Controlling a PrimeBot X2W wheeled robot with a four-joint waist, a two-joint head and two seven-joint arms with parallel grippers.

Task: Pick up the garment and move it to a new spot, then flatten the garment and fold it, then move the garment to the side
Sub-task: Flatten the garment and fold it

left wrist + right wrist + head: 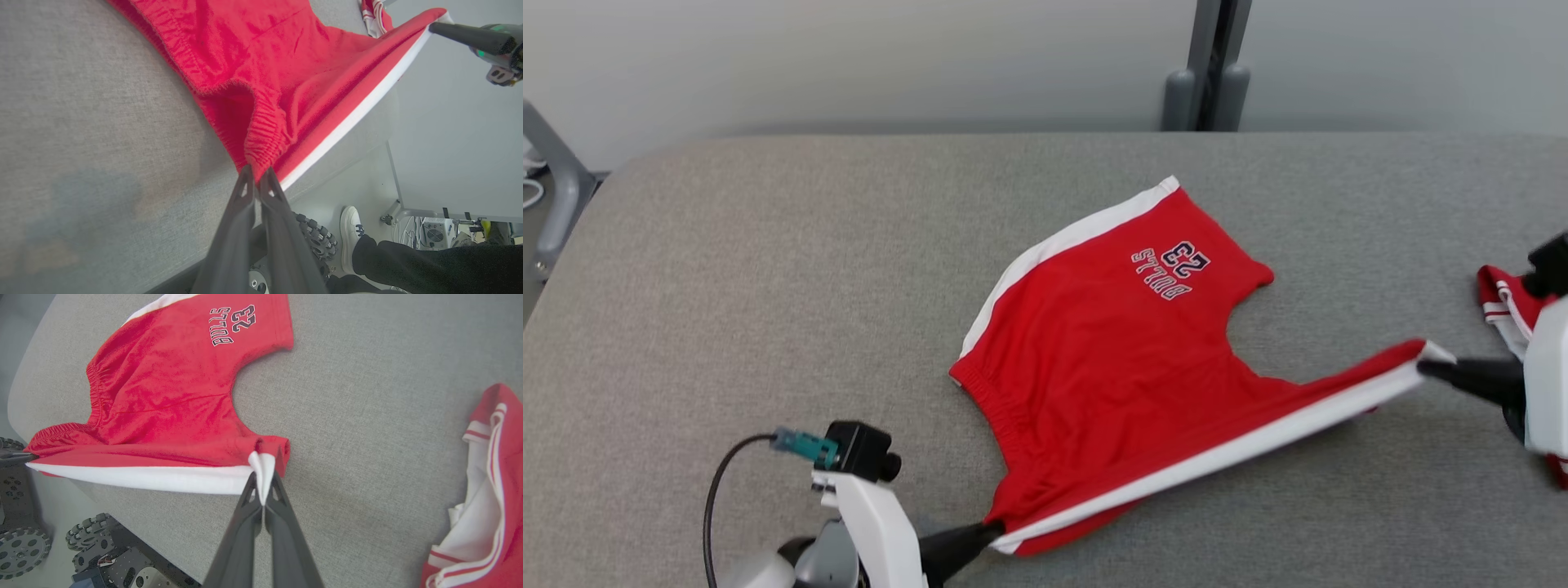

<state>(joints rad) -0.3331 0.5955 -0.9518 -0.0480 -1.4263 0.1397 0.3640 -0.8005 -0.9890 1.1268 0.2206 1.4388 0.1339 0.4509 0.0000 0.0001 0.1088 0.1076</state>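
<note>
Left claw (995, 531) clamped on red shorts (1111, 351) waistband, right claw (1423, 367) pinching hem, second garment (1503, 302) half hidden

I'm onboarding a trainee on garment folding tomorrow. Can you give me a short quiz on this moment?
1. True or false: the red Bulls shorts lie fully flat on the grey table.
2. What does the left gripper pinch? A) the waistband end B) the printed number C) nothing
3. Fill in: the other red-and-white garment lies on the robot's ___ side.
Key: 1 false, the near striped edge is raised, stretched between the left gripper and the right gripper; 2 A; 3 right.
</note>
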